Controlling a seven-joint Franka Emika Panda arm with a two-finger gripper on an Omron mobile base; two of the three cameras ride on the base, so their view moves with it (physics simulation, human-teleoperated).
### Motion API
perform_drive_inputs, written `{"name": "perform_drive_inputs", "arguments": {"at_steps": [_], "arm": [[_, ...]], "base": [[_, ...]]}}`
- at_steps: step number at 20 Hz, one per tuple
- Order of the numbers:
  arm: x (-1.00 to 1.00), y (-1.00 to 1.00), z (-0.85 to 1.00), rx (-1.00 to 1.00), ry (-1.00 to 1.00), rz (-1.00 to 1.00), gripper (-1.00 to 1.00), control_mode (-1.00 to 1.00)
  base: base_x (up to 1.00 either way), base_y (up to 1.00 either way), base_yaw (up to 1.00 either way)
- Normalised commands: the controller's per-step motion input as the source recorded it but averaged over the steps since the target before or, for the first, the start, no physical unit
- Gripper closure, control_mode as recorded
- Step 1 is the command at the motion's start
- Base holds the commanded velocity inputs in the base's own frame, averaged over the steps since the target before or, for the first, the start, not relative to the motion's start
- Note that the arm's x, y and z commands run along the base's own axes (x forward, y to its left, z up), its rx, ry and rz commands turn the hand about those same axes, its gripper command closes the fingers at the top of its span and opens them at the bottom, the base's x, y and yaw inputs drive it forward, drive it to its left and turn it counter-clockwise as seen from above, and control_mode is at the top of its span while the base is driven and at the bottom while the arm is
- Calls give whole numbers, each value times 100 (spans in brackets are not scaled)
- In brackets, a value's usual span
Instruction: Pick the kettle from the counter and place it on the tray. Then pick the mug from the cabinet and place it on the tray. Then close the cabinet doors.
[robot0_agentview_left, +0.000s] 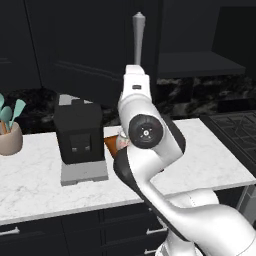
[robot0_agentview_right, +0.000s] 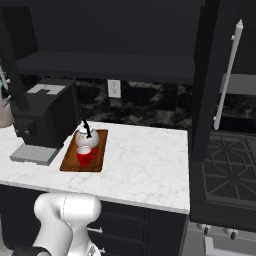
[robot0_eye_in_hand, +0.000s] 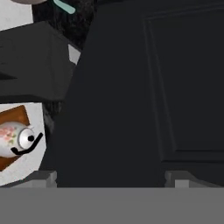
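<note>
- Since the small round white kettle with a black arched handle (robot0_agentview_right: 87, 137) and the bright red mug with a white inside (robot0_agentview_right: 85, 156) are both seen resting on the flat reddish-brown wooden tray (robot0_agentview_right: 101, 149), only the door-closing step is judged to remain.
- On the white marble-look counter (robot0_agentview_right: 145, 165), the tray is set at 3 o'clock of the black boxy coffee machine (robot0_agentview_right: 44, 120), with the mug just at 6 o'clock of the kettle.
- One tall black panelled cabinet door with a long silver bar handle (robot0_agentview_right: 228, 75) is seen standing open at 2 o'clock of the tray.
- A dark panelled door face (robot0_eye_in_hand: 166, 96) is held close before the hand camera, probably so that it can be pushed shut; contact cannot be confirmed.
- The gripper's fingers are apart.
- No brand, label or legible writing is found.
</note>
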Motion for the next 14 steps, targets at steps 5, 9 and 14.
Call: {"name": "perform_drive_inputs", "arguments": {"at_steps": [5,9,14], "arm": [[89,-56,-6,0,6,-4,-100,-100],[96,-35,-1,0,7,0,-100,-100],[88,-21,-9,0,5,0,-100,-100]], "base": [[0,0,0],[0,0,0],[0,0,0]]}}
